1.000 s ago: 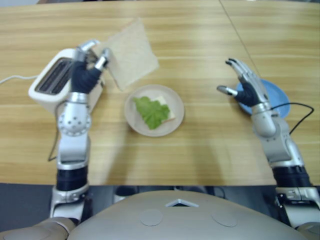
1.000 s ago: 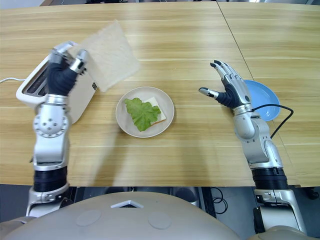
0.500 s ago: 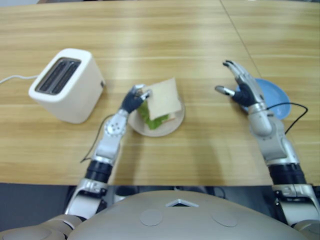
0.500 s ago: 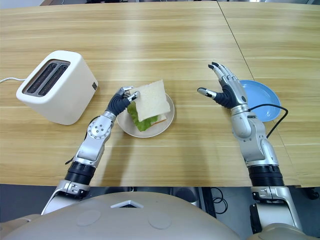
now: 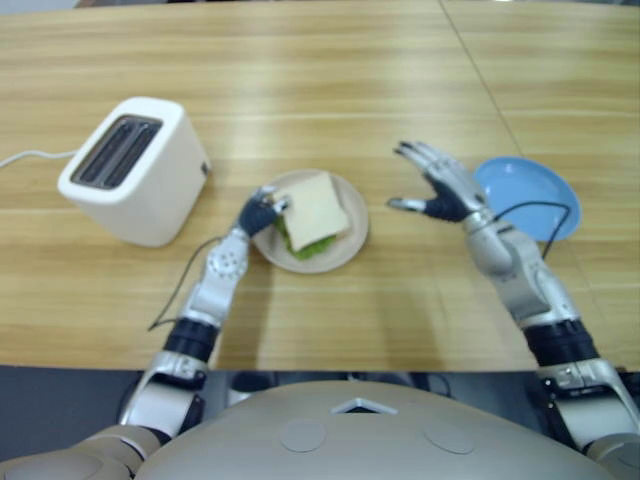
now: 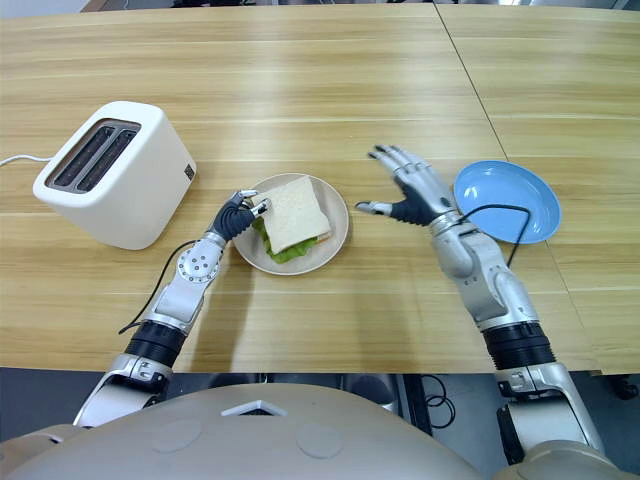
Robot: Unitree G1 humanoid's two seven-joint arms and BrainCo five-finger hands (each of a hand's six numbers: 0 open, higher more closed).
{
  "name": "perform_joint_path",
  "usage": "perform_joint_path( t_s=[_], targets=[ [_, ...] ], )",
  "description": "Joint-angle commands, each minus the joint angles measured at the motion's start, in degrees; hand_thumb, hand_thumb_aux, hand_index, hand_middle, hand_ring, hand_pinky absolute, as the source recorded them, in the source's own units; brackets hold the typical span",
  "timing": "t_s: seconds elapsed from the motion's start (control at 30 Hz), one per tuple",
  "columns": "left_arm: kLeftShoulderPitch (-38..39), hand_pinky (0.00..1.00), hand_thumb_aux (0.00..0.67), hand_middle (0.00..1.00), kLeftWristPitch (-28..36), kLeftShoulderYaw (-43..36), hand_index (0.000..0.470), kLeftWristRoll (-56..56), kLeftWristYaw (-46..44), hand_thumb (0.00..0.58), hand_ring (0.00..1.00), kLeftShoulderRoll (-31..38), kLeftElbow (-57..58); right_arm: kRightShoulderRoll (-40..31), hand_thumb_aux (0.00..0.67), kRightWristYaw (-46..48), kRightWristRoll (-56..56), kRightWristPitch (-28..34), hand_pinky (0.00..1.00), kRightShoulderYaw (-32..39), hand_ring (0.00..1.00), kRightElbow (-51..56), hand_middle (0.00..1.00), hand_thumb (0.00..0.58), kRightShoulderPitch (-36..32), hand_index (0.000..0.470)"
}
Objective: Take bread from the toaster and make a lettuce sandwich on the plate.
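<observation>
While left hand (image 6: 238, 215) pinches bread (image 6: 295, 212) on plate (image 6: 341, 228), toaster (image 6: 115, 190) (label (image 6: 188, 172) illegible) stands nearby.

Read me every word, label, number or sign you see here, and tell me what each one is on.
No text here can be read.
On the toaster: a small dark mark low on its side, too small to read.
On the bread, the plate, the blue plate and the table: no print visible.
</observation>
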Motion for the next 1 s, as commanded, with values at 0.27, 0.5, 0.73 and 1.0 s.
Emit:
perform_joint_path(
  t_s=[0.27,0.5,0.73,1.0],
  targets=[
    [0.36,1.00,0.670,1.00,2.34,-1.05,0.460,2.75,1.55,0.580,1.00,0.85,5.38,0.99,0.000,-1.26,-17.47,-6.26,0.00,17.29,0.00,9.10,0.00,0.000,-9.55,0.000],
    [0.30,1.00,0.670,1.00,2.33,-1.98,0.460,4.66,2.28,0.580,1.00,0.90,6.54,4.76,0.000,-5.48,-24.97,-6.74,0.00,26.18,0.00,19.26,0.00,0.000,-13.93,0.000],
    [0.46,1.00,0.670,1.00,3.08,-4.77,0.460,11.76,5.87,0.580,1.00,2.66,4.17,7.43,0.000,-6.43,-29.62,-6.01,0.00,32.80,0.00,23.96,0.00,0.000,-14.30,0.000],
    [1.46,0.00,0.000,0.00,8.80,-5.42,0.000,30.85,18.55,0.000,0.00,8.82,-12.37,9.40,0.000,-6.73,-31.79,-3.32,0.00,36.29,0.00,31.89,0.00,0.000,-14.58,0.000]
  ],
)
